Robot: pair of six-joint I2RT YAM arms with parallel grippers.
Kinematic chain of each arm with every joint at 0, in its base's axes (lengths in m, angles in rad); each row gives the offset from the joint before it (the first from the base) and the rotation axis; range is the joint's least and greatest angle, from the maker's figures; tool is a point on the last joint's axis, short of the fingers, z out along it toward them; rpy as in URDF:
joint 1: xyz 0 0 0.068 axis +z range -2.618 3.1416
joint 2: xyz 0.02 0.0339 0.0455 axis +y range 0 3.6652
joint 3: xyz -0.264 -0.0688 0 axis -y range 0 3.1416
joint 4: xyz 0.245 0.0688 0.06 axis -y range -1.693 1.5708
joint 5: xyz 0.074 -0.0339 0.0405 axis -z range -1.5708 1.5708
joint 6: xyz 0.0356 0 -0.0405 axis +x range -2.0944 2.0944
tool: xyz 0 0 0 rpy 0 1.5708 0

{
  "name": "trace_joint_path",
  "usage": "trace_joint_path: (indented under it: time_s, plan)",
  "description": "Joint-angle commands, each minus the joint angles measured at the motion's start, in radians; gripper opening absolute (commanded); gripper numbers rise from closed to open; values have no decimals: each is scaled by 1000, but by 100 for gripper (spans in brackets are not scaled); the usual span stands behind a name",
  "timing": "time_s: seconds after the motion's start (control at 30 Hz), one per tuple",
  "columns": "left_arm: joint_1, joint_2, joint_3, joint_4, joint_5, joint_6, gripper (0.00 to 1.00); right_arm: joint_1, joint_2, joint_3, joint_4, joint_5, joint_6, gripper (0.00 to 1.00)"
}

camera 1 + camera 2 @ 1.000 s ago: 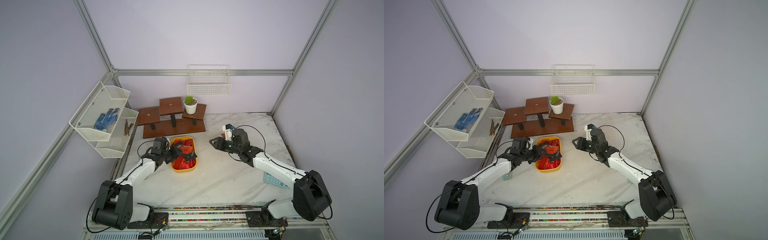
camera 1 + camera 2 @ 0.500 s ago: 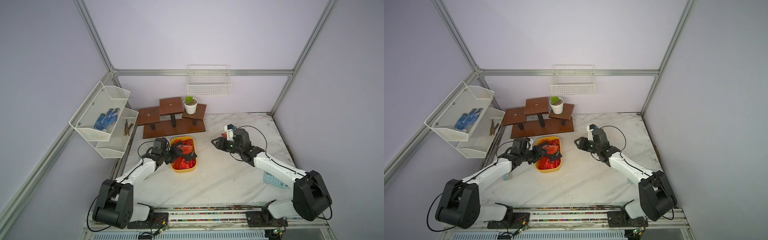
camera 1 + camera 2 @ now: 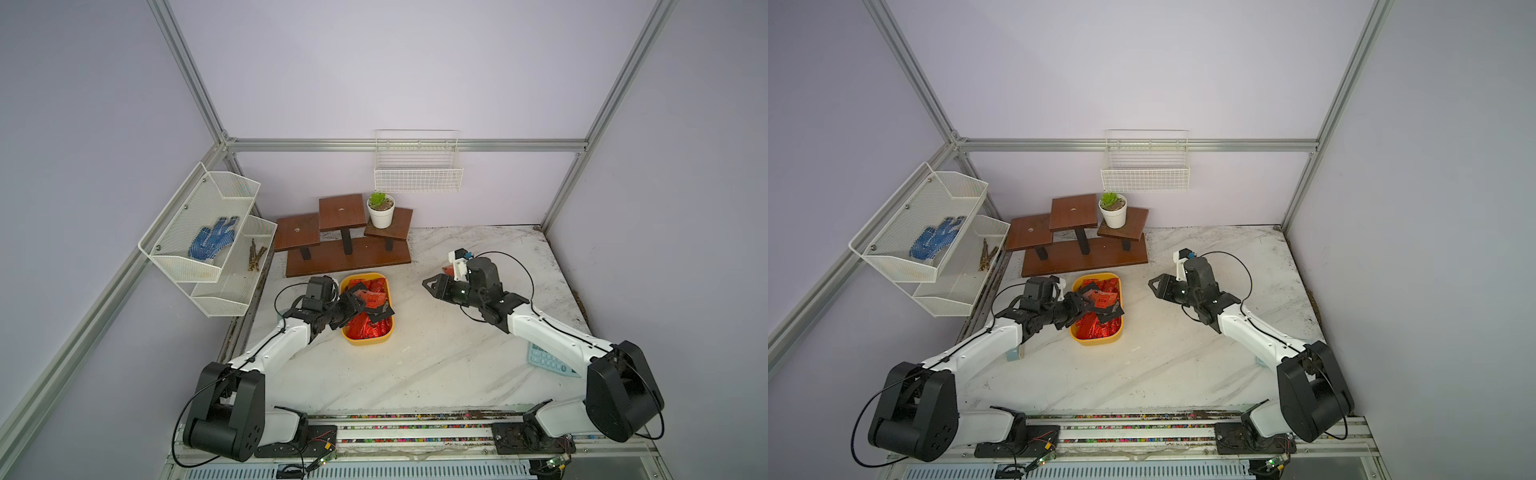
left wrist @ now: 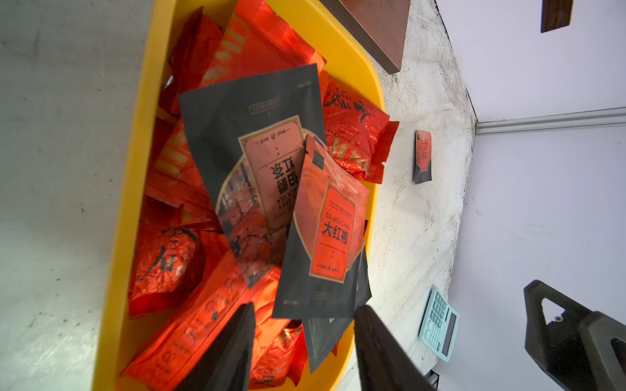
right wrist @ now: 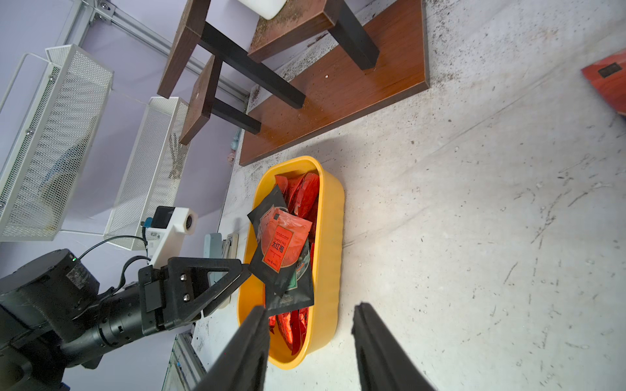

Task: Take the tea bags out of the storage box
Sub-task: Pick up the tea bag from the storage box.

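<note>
Lying between fingers (image 4: 237, 348) of left hand (image 4: 305, 308): tea bags (image 4: 321, 237).

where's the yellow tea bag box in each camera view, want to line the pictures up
Top view: yellow box left of centre, just in front of the wooden stand.
Top view: same spot, by the stand.
Left wrist: close up, fills much of the picture.
Right wrist: near the middle.
Shared landmark: the stand's base board.
</note>
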Motion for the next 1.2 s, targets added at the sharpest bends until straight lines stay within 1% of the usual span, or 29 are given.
trace_joint_path:
  time_s: [0.0,0.2,0.5,0.63,0.67,0.77,0.83,0.9,1.0,1.17]
  plan:
    - [6,17,21,22,-12,18,49,-8,-8,-6,3,2,-11,46]
    - [9,58,32,48,-4,20,45,-11,-13,-8,0,-1,-15,47]
    - [11,63,55,50,-6,23,38,-22,-6,-14,7,-13,-10,46]
    - [13,64,69,44,-5,29,33,-23,-6,-21,12,-13,-7,46]
    - [13,99,73,45,-4,29,31,-23,-8,-21,12,-14,-7,46]
    - [13,110,82,45,1,32,26,-23,-8,-23,12,-12,-9,46]
    - [13,115,86,49,5,34,20,-24,-9,-21,12,-12,-11,46]
    - [13,121,92,50,14,35,11,-27,-10,-21,12,-12,-12,46]
    - [16,125,103,39,18,41,1,-31,-9,-21,12,-15,-11,46]
    - [16,102,134,-20,1,61,0,-33,-15,-21,12,-20,-13,46]
